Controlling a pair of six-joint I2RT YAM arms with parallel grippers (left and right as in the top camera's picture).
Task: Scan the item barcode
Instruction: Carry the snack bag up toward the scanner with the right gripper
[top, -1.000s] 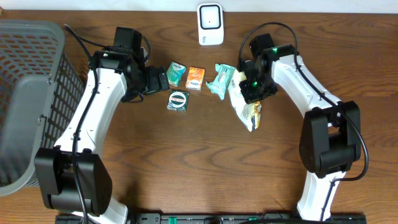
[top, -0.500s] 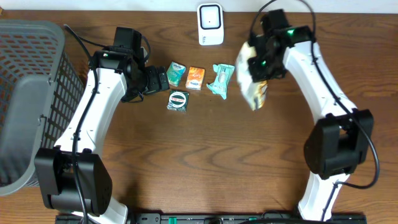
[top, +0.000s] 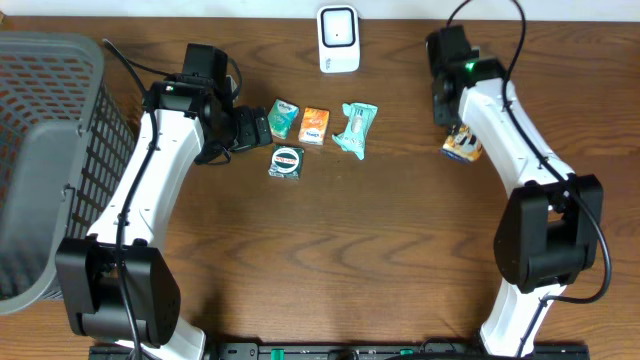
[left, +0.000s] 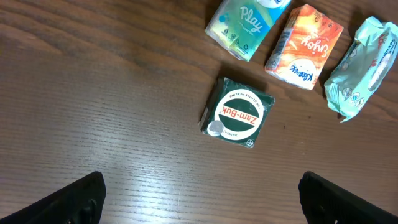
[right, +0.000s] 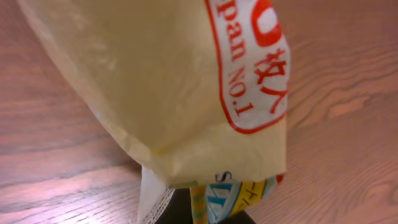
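The right arm stretches toward the tabletop's far edge, its pincer clamped on the snack bag, right of the white scanner. The left pincer gapes beside the Play tissue pack.

This is looking like a robotics lab staging a shop checkout. Two white robot arms are standing at the near edge of a wooden desk. A barcode scanner is sitting at the far edge, a grey mesh shopping basket is resting at the left edge, and small retail packets are lying between them.
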